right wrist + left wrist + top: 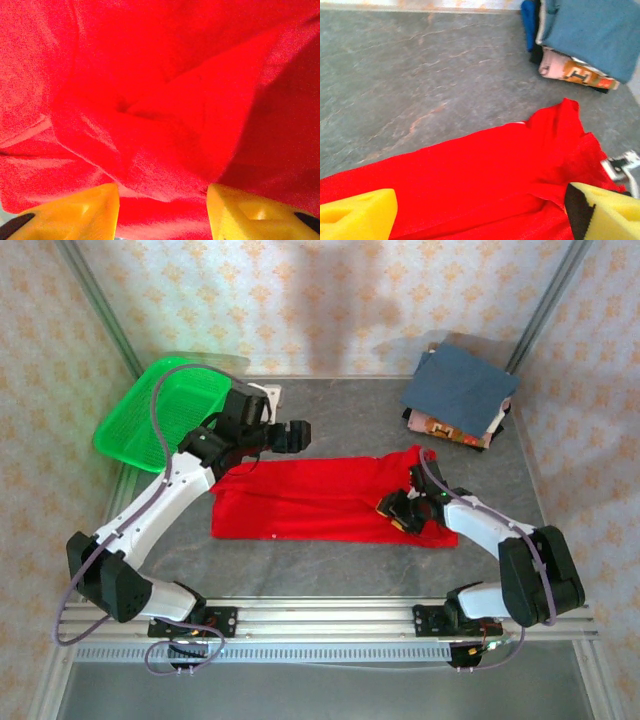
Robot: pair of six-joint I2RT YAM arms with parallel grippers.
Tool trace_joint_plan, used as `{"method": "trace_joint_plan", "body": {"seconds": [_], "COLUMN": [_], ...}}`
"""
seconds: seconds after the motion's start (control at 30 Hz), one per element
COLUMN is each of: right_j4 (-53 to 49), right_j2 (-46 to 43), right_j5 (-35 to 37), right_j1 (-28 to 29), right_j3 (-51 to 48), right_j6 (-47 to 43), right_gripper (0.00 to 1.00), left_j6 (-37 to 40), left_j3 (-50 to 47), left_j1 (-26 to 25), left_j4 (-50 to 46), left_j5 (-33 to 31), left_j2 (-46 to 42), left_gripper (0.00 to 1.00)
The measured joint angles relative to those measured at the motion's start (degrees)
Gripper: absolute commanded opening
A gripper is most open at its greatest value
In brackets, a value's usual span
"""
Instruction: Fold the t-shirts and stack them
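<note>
A bright red t-shirt [320, 500] lies folded into a long band across the middle of the table, with its right end bunched up. My left gripper [297, 436] hovers open just past the shirt's back edge, left of its middle; in the left wrist view its yellow fingers [355, 215] stand wide apart above the red cloth [485, 170]. My right gripper [402, 512] rests low on the bunched right end. Its jaws stand apart, with a loose fold of red cloth [160, 125] lying between and ahead of them. A slate-blue t-shirt [460, 385] tops a folded stack at the back right.
Under the blue shirt lie patterned pink and orange shirts [450, 430], the same patterned shirts [570, 72] showing from the left wrist. A green mesh basket [160, 410] leans at the back left corner. Bare grey table [340, 410] runs between the basket and the stack.
</note>
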Motion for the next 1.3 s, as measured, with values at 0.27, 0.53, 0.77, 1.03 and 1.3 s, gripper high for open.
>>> {"method": "trace_joint_plan", "body": {"seconds": [0.27, 0.53, 0.77, 1.03, 1.3], "right_j4": [5.9, 7.3, 4.8, -2.0, -6.4], "right_j2": [0.9, 0.8, -2.2, -3.1, -2.9], "right_j5": [0.0, -0.5, -1.4, -5.0, -8.5], "right_j1": [0.0, 0.0, 0.0, 0.3, 4.1], "right_j3": [-0.7, -0.7, -0.6, 2.9, 5.6], "right_j6": [3.5, 4.6, 4.9, 4.8, 8.3], "right_gripper": [0.26, 0.03, 0.00, 0.00, 0.00], "left_j6": [2.8, 3.2, 3.2, 2.8, 1.6], "left_j3": [0.7, -0.5, -2.5, -6.5, -8.6], "left_j1": [-1.5, -1.5, -1.5, -1.5, -1.5], "left_j4": [-3.5, -4.8, -4.8, -4.7, -4.3], "left_j5": [-1.3, -2.7, -3.3, -4.3, -4.7], "left_j2": [-1.0, -2.1, -2.7, -2.7, -2.6], "left_gripper": [0.88, 0.88, 0.88, 0.88, 0.88]}}
